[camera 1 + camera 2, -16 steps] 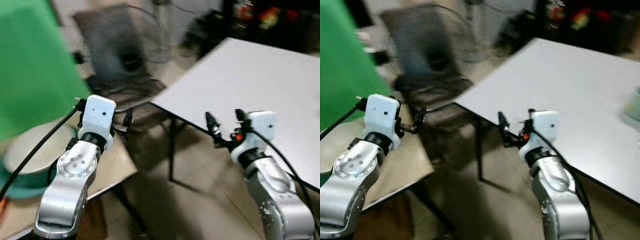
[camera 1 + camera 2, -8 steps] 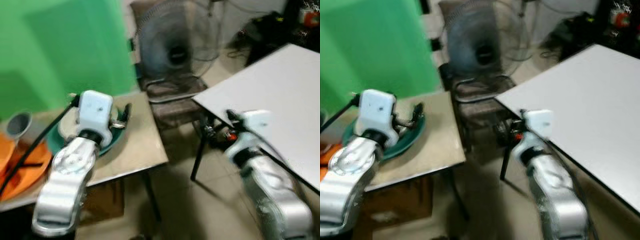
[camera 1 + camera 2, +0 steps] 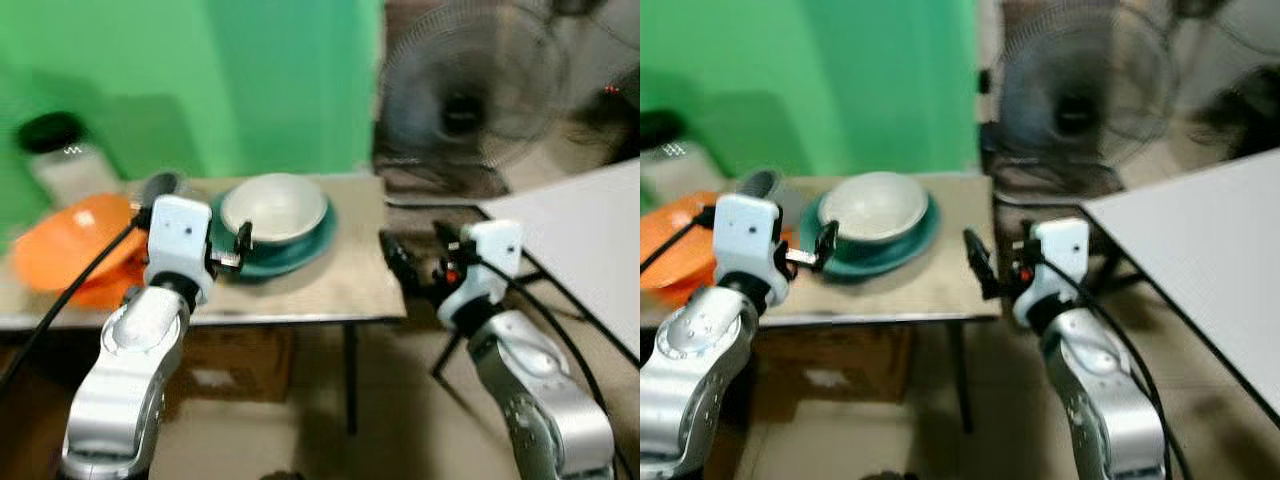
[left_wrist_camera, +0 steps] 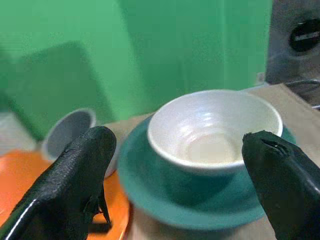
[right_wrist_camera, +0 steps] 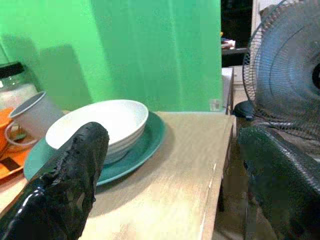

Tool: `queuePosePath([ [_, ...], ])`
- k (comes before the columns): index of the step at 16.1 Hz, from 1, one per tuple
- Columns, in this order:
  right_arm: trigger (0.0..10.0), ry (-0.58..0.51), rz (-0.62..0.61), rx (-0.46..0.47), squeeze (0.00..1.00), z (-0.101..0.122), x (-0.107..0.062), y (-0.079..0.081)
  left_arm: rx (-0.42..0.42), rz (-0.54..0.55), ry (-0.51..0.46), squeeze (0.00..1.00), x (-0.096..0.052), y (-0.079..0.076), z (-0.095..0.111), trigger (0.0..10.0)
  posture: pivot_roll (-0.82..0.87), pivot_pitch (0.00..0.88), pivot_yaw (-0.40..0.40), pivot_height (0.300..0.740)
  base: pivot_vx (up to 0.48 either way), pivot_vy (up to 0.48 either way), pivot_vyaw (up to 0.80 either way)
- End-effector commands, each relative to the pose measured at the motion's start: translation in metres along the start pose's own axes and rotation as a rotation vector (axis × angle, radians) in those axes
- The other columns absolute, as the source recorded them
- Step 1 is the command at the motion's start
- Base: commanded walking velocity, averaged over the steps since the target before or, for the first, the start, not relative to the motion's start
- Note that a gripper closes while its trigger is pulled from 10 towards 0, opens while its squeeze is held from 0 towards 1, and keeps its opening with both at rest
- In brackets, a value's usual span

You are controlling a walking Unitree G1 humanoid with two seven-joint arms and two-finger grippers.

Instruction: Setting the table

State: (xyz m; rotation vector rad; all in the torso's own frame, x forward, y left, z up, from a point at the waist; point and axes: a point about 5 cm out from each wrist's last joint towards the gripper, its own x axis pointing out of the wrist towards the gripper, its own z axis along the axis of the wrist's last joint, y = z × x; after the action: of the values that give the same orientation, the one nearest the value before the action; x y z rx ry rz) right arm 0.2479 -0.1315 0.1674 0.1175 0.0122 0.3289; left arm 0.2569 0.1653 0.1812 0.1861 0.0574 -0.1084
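Centrally in the upper half of the left eye frame, a white bowl [image 3: 273, 206] sits in a teal plate [image 3: 300, 247] on a tan side table [image 3: 330, 290]. Left of the plate lie an orange dish [image 3: 70, 250] and a grey mug [image 4: 67, 132]; a green wall [image 3: 200, 80] rises behind them, and a fan [image 3: 462, 100] stands at upper right. At the plate's left edge, the left gripper [image 3: 235, 250] hovers, its fingers [image 4: 75, 175] spread wide apart with the bowl seen between them, touching nothing. Lower right of the plate, past the table's right corner, the right gripper [image 3: 415, 265] also has fingers [image 5: 65, 185] parted and empty. A white table [image 3: 590, 240] fills the right edge.
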Motion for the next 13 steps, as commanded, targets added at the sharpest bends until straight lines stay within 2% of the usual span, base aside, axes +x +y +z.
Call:
queuePosePath([
  [1,10.0,-0.001,-0.046,-0.003,0.86,-0.001,-0.001,-0.007,-0.005,0.015,0.006,0.33,-0.001,0.001,-0.003,10.0,-0.10,0.046,0.050,0.740,0.000,0.000,0.00],
  [2,10.0,-0.005,-0.071,-0.005,0.64,-0.002,-0.001,-0.011,-0.003,0.022,0.020,0.32,-0.004,0.003,-0.009,10.0,-0.10,0.047,0.043,0.740,0.000,0.000,0.00],
  [3,10.0,0.000,-0.075,-0.017,0.00,-0.002,0.000,-0.012,-0.004,0.026,0.027,0.32,-0.006,0.005,-0.011,10.0,-0.10,0.048,0.041,0.740,0.000,0.000,0.00],
  [7,10.0,-0.004,-0.103,-0.041,0.00,-0.002,0.002,-0.019,0.001,0.034,0.034,0.31,-0.009,0.010,-0.015,10.0,-0.10,0.048,0.035,0.740,0.000,0.000,0.00],
  [10,10.0,-0.001,-0.083,-0.055,0.00,-0.002,0.003,-0.015,0.001,0.034,0.030,0.31,-0.010,0.011,-0.015,10.0,-0.10,0.046,0.030,0.740,0.165,0.000,0.00],
  [13,10.0,0.002,-0.080,-0.061,0.00,-0.004,0.005,-0.013,0.006,0.026,0.017,0.31,-0.009,0.011,-0.012,10.0,-0.09,0.038,0.032,0.740,0.250,0.000,0.70],
])
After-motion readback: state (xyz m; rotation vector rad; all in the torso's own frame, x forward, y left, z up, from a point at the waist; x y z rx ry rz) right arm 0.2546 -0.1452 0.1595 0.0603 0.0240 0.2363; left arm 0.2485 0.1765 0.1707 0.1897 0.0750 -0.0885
